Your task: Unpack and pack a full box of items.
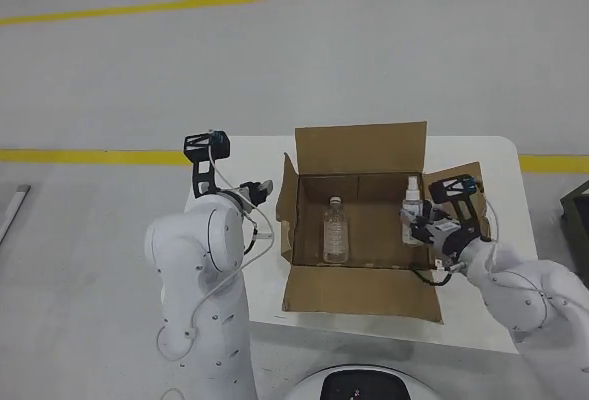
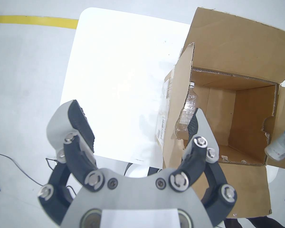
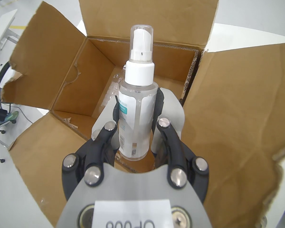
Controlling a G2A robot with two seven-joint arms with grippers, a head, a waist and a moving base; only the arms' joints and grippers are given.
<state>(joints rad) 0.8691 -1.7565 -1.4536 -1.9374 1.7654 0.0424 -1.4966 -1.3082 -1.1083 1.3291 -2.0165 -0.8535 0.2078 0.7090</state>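
Right hand point(image 3: 137, 106) is clamped on the lower body of the spray bottle point(image 3: 140, 72), 1 ribbed pad on each side and the capped nozzle pointing away from the palm. It is held over the open cardboard box point(image 3: 147, 5), probably gripped this way so the smooth clear cylinder passes the torn corrugated flaps. Beyond its fingertips, 1 crinkled clear water bottle point(image 1: 335, 230) lies flat on the box floor. Left hand point(image 2: 136, 117) is empty with fingers apart over the glossy white bench point(image 2: 114, 72), the box's flap just beside 1 finger, likely parked clear.
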